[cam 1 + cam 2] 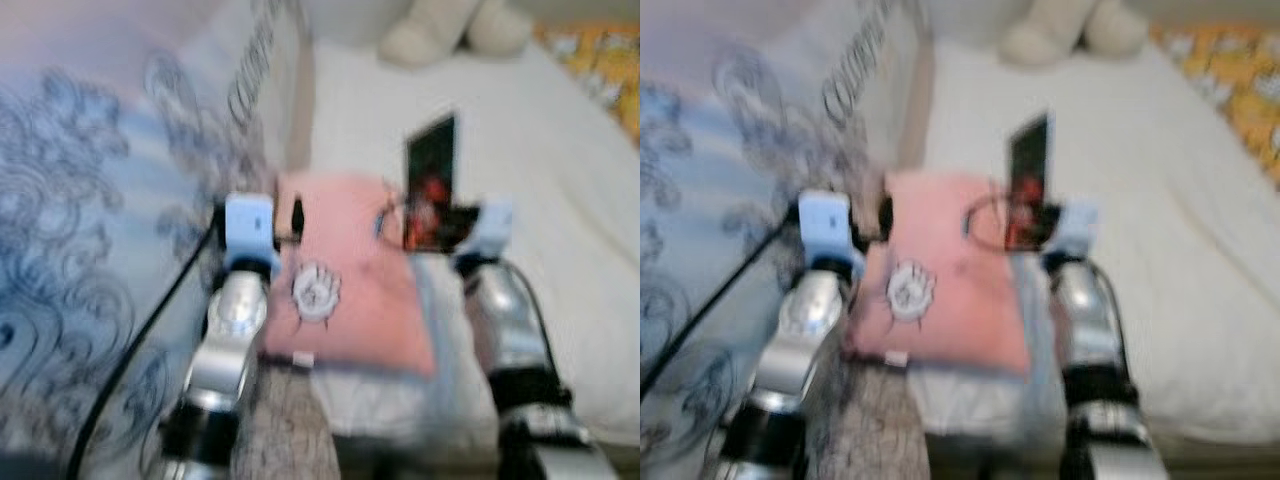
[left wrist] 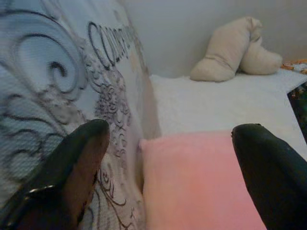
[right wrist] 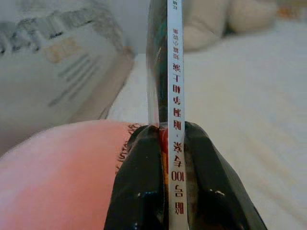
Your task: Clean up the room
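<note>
Both silver arms reach forward over a white bed (image 1: pixel 560 180). The right gripper (image 3: pixel 173 143) pinches a thin dark book (image 1: pixel 430 185) by its lower edge, holding it upright above the far right corner of a pink pillow (image 1: pixel 345 290). The left gripper (image 2: pixel 168 143), fingers spread wide, hovers at the pillow's left edge beside a blue-patterned cushion (image 1: pixel 90 230). Cream pillows (image 1: pixel 455 30) lie at the bed's far end.

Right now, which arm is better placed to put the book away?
Right, probably. Its end effector is already shut on the book, held upright above the pink pillow. The left end effector is open, holding nothing, beside that pillow.
</note>
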Robot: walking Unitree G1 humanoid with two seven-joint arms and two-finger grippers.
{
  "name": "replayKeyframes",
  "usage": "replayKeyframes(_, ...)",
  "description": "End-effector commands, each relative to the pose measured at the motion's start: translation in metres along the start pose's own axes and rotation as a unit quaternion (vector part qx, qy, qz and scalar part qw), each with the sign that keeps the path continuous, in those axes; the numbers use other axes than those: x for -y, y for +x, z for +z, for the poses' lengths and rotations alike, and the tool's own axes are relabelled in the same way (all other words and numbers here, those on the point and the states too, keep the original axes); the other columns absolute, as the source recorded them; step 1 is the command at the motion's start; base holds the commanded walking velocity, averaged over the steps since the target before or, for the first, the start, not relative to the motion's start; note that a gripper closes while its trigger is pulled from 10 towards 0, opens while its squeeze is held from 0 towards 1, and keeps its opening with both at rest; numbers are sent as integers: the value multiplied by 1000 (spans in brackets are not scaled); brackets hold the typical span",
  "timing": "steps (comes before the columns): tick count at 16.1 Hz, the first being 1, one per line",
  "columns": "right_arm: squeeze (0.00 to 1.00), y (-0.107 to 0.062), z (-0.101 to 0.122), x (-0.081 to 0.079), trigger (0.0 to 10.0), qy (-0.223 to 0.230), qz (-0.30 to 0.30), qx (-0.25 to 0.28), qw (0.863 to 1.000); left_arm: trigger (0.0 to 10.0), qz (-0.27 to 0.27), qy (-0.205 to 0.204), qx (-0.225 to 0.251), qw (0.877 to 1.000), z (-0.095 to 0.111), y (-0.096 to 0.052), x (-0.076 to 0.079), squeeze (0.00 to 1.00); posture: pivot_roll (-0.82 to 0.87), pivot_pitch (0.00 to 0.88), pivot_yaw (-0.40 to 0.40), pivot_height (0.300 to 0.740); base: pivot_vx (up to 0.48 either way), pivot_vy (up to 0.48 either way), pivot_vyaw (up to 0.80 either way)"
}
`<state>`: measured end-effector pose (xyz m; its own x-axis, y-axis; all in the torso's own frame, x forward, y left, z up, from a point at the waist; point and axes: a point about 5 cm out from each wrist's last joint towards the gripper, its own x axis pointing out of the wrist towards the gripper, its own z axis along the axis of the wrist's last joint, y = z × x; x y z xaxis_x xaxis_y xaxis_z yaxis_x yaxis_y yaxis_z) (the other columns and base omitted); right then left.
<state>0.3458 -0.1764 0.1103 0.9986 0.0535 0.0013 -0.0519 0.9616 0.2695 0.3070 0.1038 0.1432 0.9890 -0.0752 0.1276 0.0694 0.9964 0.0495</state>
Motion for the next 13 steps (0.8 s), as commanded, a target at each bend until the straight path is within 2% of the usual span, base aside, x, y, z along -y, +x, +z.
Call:
replayKeyframes(1,0,15,9,-25,0,64,45,5,997,10000,21,2,-10,1000,-2,-1,-15,0,-60,0,78,740,0,0,0)
replayKeyframes(2,0,20,12,-30,0,99,59,-4,993,10000,21,3,-7,1000,0,-2,-18,0,-43,5,81,740,0,0,0)
replayKeyframes(3,0,26,12,-39,0,153,88,-22,984,10000,20,9,-4,1000,4,-4,-22,0,-19,17,84,740,0,0,0)
replayKeyframes(5,0,27,7,-38,0,185,86,-39,978,10000,20,11,-5,1000,5,-6,-24,0,-8,23,85,740,0,0,0)
replayKeyframes(9,0,19,-13,-27,0,154,88,-94,980,10000,15,3,-13,1000,3,-13,-23,0,4,35,83,740,0,0,0)
replayKeyframes(11,0,9,-29,1,0,115,70,-155,979,10000,-13,-27,-15,999,5,-15,-13,0,-2,46,79,740,0,0,0)
replayKeyframes(12,0,8,-31,6,0,110,66,-161,979,10000,-22,-35,-15,999,5,-16,-10,0,-2,49,79,740,0,0,0)
replayKeyframes(13,0,2,-37,17,0,91,61,-190,976,10000,-37,-48,-15,998,6,-19,-3,0,-6,56,80,740,0,0,0)
